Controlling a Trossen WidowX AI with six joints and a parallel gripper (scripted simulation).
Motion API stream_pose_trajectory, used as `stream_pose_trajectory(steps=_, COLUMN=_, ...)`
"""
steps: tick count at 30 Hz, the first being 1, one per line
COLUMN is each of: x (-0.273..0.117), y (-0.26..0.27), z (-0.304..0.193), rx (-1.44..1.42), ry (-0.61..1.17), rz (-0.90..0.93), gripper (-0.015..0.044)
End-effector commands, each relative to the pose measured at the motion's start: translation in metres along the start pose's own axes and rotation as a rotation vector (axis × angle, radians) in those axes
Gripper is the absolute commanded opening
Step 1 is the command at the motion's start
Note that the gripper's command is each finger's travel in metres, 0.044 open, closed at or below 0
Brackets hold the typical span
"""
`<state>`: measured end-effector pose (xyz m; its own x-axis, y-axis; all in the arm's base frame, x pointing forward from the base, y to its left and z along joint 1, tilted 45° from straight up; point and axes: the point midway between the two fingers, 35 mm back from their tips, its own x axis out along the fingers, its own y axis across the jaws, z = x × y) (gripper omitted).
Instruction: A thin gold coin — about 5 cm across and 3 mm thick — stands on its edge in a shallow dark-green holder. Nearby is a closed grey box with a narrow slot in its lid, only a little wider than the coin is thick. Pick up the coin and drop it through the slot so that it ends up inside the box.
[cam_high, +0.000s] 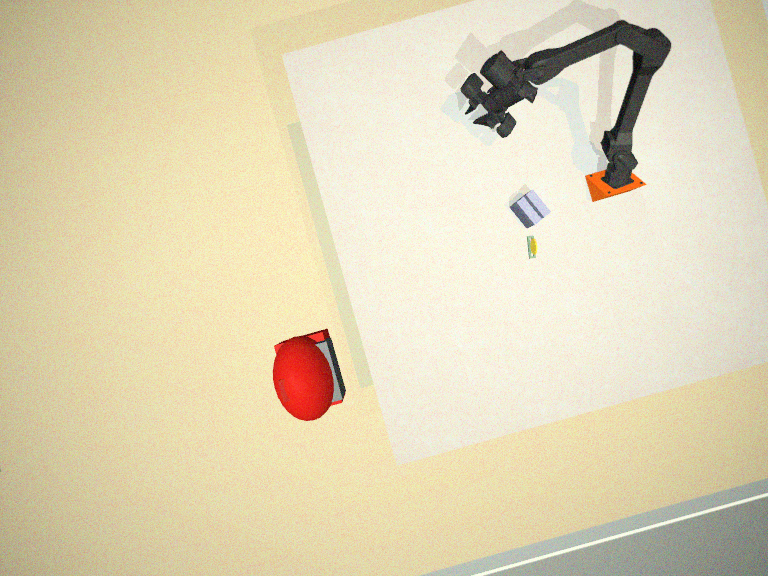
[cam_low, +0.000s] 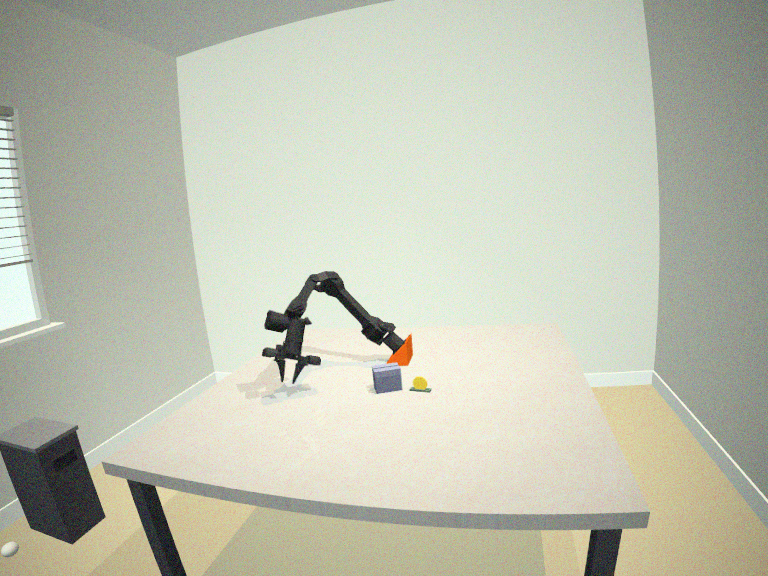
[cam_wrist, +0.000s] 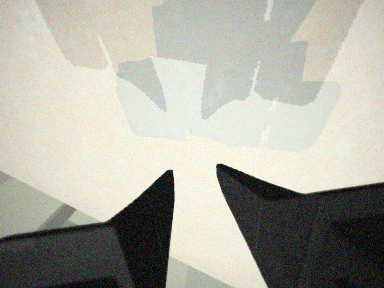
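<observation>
- Exterior view shows a pale, off-white square table (cam_low: 434, 446) on dark legs, sitting in a room with grey-white walls, a tan floor and a window with blinds (cam_low: 12, 204) on the left.
- Down on the floor by the table's left corner there's a dark grey bin-like box (cam_low: 46, 477). From the top view the other front corner has a big red dome-shaped thing (cam_high: 302, 378) parked beside it.
- The dark grey robot arm (cam_low: 347, 303) is bolted to an orange base plate (cam_low: 401, 352) near the back of the table and arches over to the left, wrist pointing straight down.
- Its black parallel-jaw gripper (cam_low: 291, 373) hangs just above the table, tips aimed at bare surface. Wrist view backs that up: two dark pointed fingers with only tabletop and overlapping shadows under them.
- Fingers are at a narrowish gap, partly closed, with nothing between them.
- The thin gold coin (cam_low: 419, 383) is on its edge in the shallow dark-green holder (cam_low: 420, 389), not far from the orange base.
- Just beside it, to the left in the exterior view, is the small closed grey box (cam_low: 387, 378); its lid slot shows from the top view.
- So the coin is well apart from the fingers, off past the box on the far side from the gripper.
</observation>
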<state>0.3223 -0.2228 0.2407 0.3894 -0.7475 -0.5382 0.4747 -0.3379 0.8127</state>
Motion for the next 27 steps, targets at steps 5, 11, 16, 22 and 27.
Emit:
stream_pose_trajectory(steps=5, x=-0.008, y=-0.071, z=-0.123, rx=-0.147, ry=0.152, rz=-0.229, gripper=0.0161)
stream_pose_trajectory(steps=11, x=-0.034, y=-0.146, z=-0.186, rx=-0.324, ry=0.181, rz=-0.387, gripper=0.0161)
stream_pose_trajectory(steps=16, x=-0.055, y=-0.192, z=-0.211, rx=-0.426, ry=0.158, rz=-0.462, gripper=0.0161)
stream_pose_trajectory(steps=22, x=-0.097, y=-0.274, z=-0.234, rx=-0.592, ry=0.004, rz=-0.529, gripper=0.0161)
stream_pose_trajectory(steps=27, x=-0.127, y=-0.324, z=-0.235, rx=-0.692, ry=-0.125, rz=-0.497, gripper=0.0161)
